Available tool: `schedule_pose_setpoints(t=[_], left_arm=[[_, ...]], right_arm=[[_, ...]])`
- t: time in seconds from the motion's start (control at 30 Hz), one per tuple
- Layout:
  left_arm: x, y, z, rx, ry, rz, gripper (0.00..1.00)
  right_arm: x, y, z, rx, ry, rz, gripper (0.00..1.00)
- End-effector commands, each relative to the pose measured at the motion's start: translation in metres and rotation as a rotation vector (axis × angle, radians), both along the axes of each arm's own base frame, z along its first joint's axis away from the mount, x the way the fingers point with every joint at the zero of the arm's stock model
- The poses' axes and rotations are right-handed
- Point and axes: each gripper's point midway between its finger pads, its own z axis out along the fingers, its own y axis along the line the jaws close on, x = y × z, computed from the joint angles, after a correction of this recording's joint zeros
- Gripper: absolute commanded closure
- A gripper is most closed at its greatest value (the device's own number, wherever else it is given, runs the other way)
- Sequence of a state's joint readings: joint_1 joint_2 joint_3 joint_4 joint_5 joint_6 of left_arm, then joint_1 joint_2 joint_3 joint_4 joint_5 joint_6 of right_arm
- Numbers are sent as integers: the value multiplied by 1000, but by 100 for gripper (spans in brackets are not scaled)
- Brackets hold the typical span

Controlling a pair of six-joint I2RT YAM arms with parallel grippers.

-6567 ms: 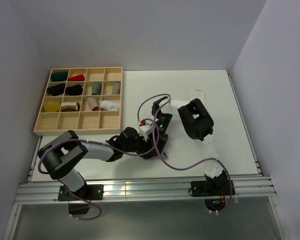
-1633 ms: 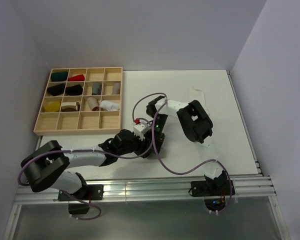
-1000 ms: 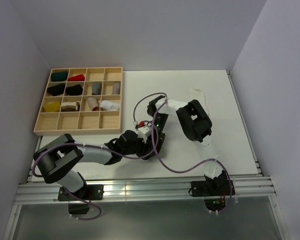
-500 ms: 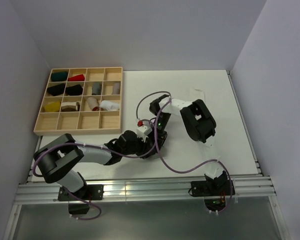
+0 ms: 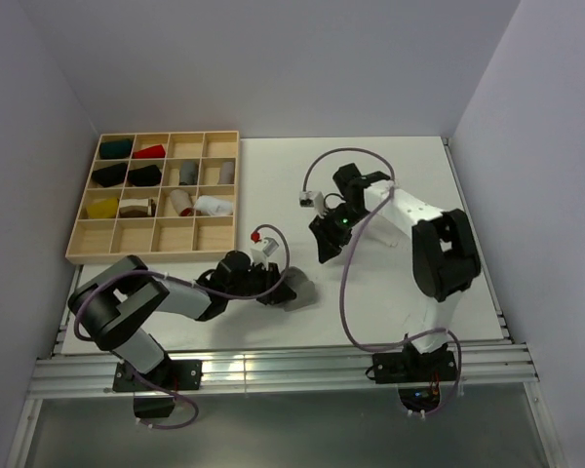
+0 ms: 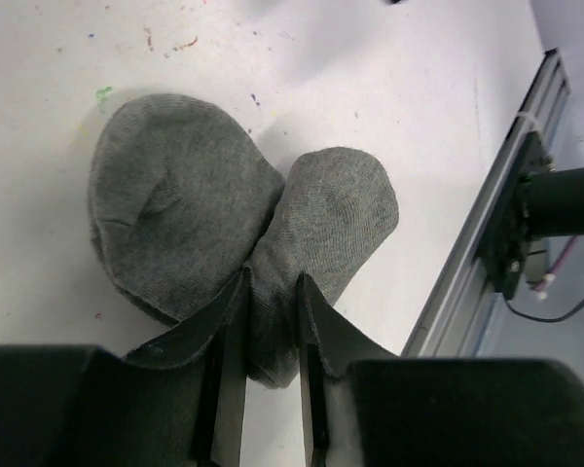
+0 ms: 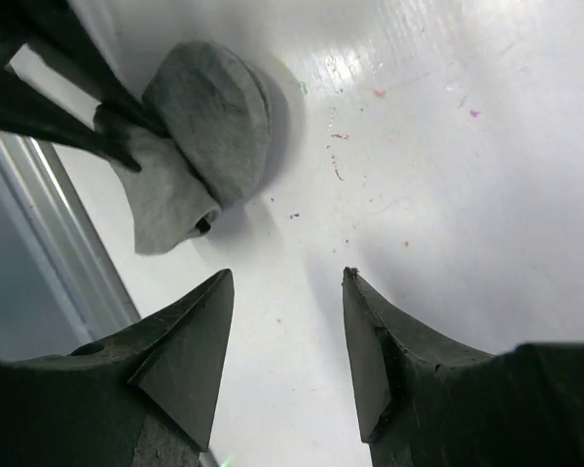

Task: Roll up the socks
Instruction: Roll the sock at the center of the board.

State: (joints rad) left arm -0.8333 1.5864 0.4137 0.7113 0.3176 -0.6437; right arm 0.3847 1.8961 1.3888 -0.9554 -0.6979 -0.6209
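- Near the front edge of the white table, slightly left of its middle, lies the mid-grey soft fabric sock, bunched into a short, thick bundle rather than stretched out.
- From the left wrist camera the sock shows two rounded lobes side by side, a larger one on the left and a smaller one on the right. They meet in a narrow neck that points back toward the camera.
- The bundle's broader dimension runs across the two lobes, and the lobes fan outward from the neck, away from the left arm.
- The left gripper is clamped on that neck, with its dark fingers pressing the fabric from both sides.
- In the overhead view the left gripper reaches in low from the left, and the bundle sits just to its right on the table.
- The right gripper hangs above the table, farther back and a little right of the sock, apart from it.
- Its jaws stand wide apart with nothing between them, as the right wrist view shows. The sock lies in that view's upper left.
- A shallow wooden tray with square compartments sits at the table's back left, well apart from the sock, with small coloured cloth bundles in several cells.
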Motion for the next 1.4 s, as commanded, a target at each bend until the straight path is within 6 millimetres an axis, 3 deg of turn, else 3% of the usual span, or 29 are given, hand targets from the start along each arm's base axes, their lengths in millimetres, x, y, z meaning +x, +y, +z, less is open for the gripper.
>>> schedule_pose_setpoints(t=[0.0,0.2,0.33,0.37,0.43,0.47,0.5,0.63,0.77,1.17,1.37], left_arm=[[-14,11,-17,-7,144,-25,100],[-13,11,-19,-61,349,-59,100],[-9,12,-22,-117,487,-44,100],[-8,11,-23,-120,503,-41,100],[-5,10,-23,-121,545,-26,100],[-4,9,-25,-114,565,-21,100],[-6,11,-30,-90,599,-12,100],[-3,9,-33,-74,641,6,100],[-4,9,-39,-62,674,15,100],[-6,7,-40,-78,707,-2,99],[-7,8,-40,-93,719,-14,100]], right_arm=[[14,0,26,50,-226,-1,44],[-1,-7,61,123,-530,40,39],[-22,-3,65,106,-679,96,37],[-31,-3,57,94,-680,117,36],[-44,8,59,94,-746,169,36],[-54,7,47,76,-740,193,36],[-63,19,46,95,-766,235,35],[-84,31,21,58,-805,334,34],[-88,36,6,22,-842,393,34],[-98,53,-14,10,-888,486,35],[-103,57,-27,-12,-849,519,43]])
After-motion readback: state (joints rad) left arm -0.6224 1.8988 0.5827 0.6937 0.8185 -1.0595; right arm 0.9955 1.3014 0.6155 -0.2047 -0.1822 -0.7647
